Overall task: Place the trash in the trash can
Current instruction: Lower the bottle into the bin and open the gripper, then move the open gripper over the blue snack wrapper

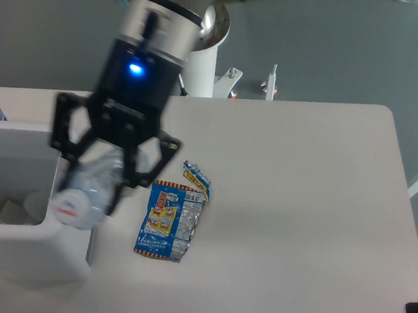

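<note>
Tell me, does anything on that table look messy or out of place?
Yes: a flattened blue-and-yellow snack wrapper lies loose on the table, torn open with silver foil showing. The crushed bottle is in the gripper, at the right-hand rim of the white bin.

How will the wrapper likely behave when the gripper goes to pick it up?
The wrapper lies flat on the table, so it probably offers little edge to pinch. Its creased foil suggests it is floppy and light, likely to slide or bend instead of lifting cleanly.
</note>
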You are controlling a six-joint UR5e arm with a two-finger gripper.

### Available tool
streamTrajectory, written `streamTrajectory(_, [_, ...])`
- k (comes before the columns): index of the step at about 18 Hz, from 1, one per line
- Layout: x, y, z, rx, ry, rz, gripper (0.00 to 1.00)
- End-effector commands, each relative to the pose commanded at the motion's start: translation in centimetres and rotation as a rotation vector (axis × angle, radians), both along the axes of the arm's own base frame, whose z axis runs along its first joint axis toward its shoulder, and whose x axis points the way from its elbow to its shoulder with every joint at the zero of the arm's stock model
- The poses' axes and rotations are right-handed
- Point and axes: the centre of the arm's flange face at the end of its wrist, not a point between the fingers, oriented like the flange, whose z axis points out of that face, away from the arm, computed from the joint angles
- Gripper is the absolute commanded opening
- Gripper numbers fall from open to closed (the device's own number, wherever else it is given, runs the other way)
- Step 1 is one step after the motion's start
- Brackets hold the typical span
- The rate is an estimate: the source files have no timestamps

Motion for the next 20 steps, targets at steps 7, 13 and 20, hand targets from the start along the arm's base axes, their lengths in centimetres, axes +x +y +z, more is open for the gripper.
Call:
streamTrajectory(7, [6.6,3.9,-2.7,-0.021,-0.011,-0.119,0.60])
streamTrajectory(13, [7.6,5.1,-6.0,-0.068,-0.035,-0.141,0.74])
streamTrajectory(20, [7.8,3.9,-6.1,-0.080,-0.041,-0.135,1.00])
